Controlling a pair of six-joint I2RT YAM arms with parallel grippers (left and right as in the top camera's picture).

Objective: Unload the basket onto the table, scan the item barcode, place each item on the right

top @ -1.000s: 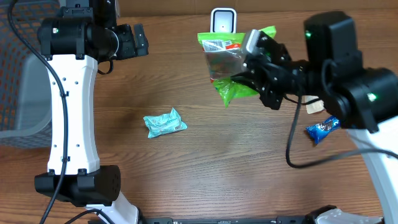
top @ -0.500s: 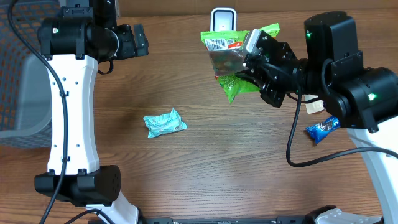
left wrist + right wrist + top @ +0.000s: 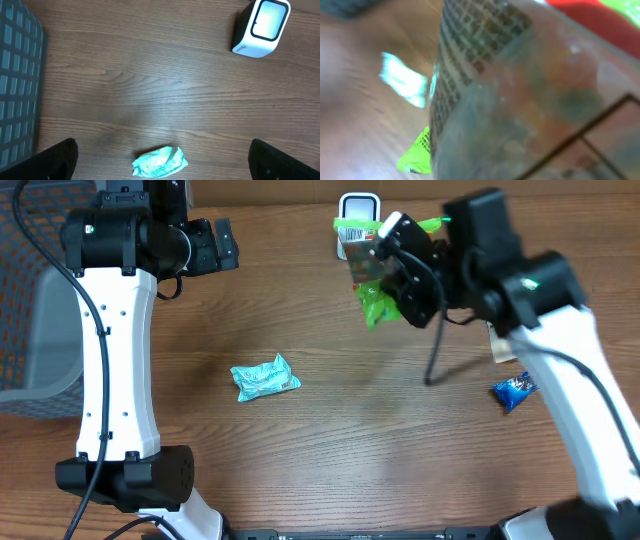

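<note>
Wood-grain table [image 3: 330, 440], seen from overhead and both wrists. Far left: grey mesh basket [image 3: 30, 330] at the table edge, its corner also in the left wrist view [image 3: 17, 85]. Left gripper [image 3: 228, 245] sits up at the rear left, clear of everything, jaws spread fully wide with nothing between them; its two dark fingers [image 3: 55, 160] show only at the bottom corners of the wrist view. Teal packet [image 3: 265, 377] lies crumpled on the bare table left of centre, well apart from both arms; the left wrist camera sees it low in frame [image 3: 160, 162]. Centre rear: white scanner [image 3: 358, 208] stands at the back edge, window facing up, fully visible from the left wrist [image 3: 261, 27]. Green bag [image 3: 372, 302] is off the table, clamped in the closed right gripper [image 3: 397, 262], held just in front of the scanner so that its upper edge with a white printed patch overlaps the scanner from overhead. Right wrist view is blurred and filled by the bag at close range; rows of print [image 3: 470, 50] and a green corner [image 3: 417, 157] can be made out, but no code is legible. Right side: small tan item [image 3: 503, 352] partly hidden beside the right arm, then blue wrapper [image 3: 516, 391] lying flat nearer the front.
</note>
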